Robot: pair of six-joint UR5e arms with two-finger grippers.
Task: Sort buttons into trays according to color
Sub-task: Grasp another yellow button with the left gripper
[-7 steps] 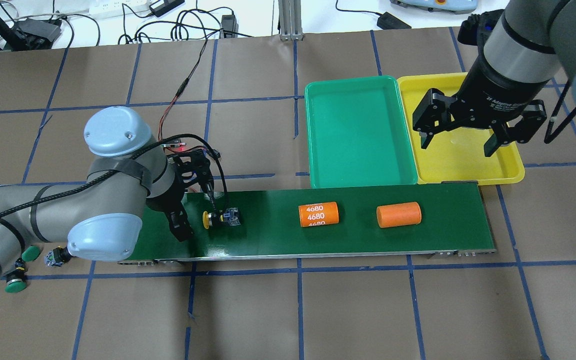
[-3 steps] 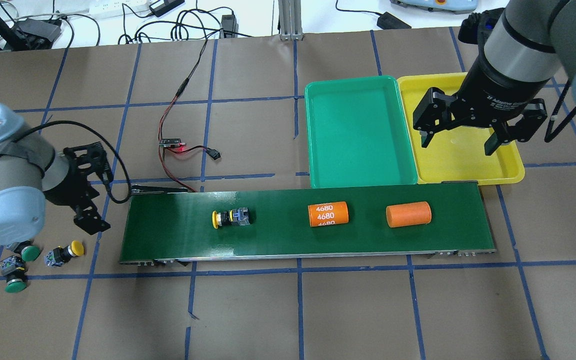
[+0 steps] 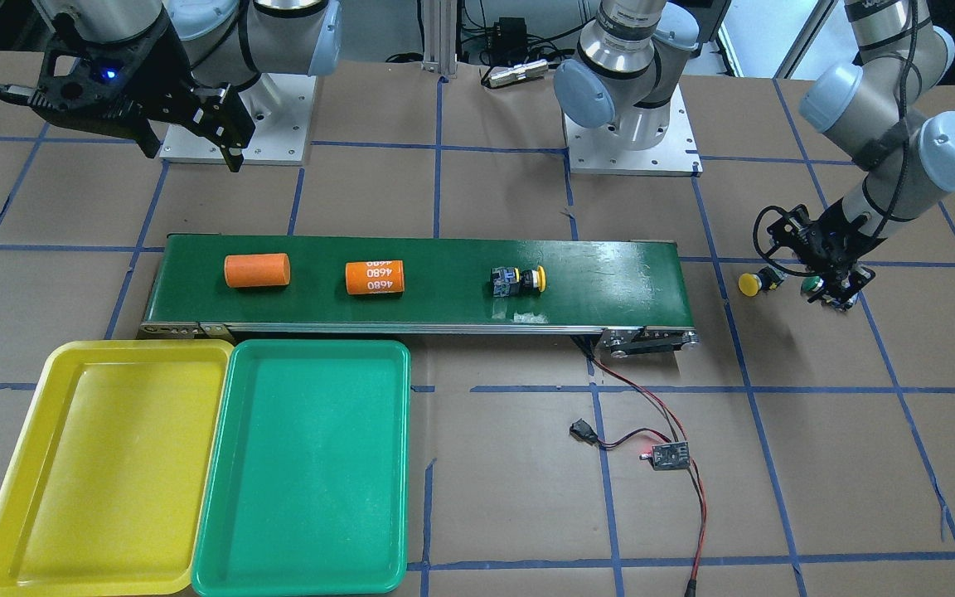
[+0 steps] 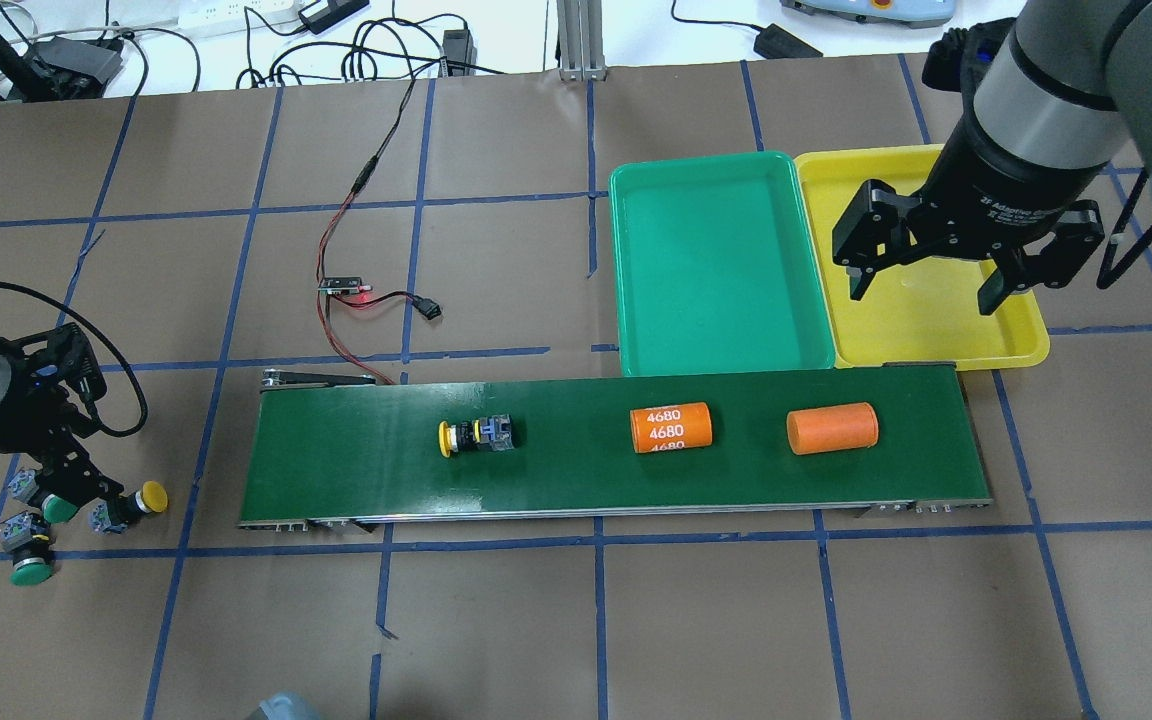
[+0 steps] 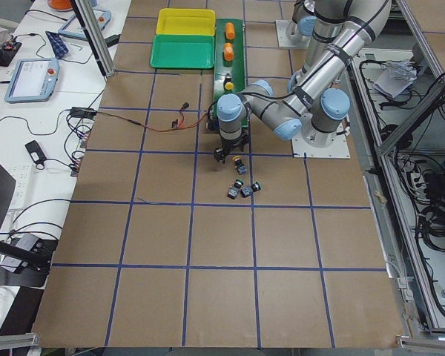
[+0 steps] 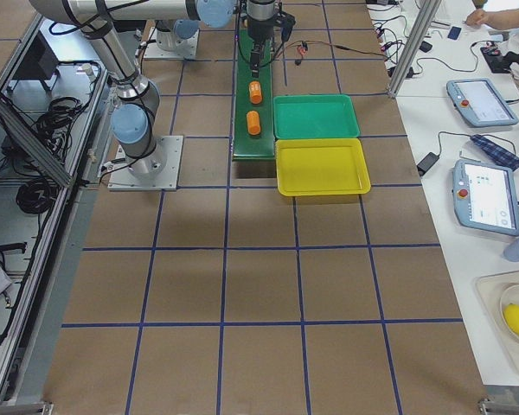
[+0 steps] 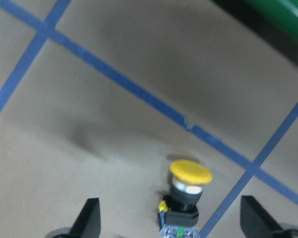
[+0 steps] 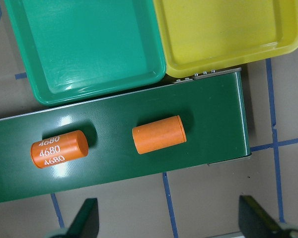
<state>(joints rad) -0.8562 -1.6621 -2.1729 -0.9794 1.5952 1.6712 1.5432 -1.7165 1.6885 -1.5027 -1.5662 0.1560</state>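
Left gripper (image 7: 170, 218), jaws wide, brackets the yellow button (image 7: 187, 191) on the tabletop (image 7: 114, 124); right gripper (image 4: 926, 290) hangs high, wide-jawed, empty. Descending may nudge the adjacent green button (image 4: 58, 508), skewing the grasp.

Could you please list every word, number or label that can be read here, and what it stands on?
"4680", white, repeated down the side of one orange cylinder on the conveyor belt.
"2F Adaptive", small white print on the body of the right gripper; the rest is blurred.
The other orange cylinder is unmarked; the tablet screens in the side views are too small to read.
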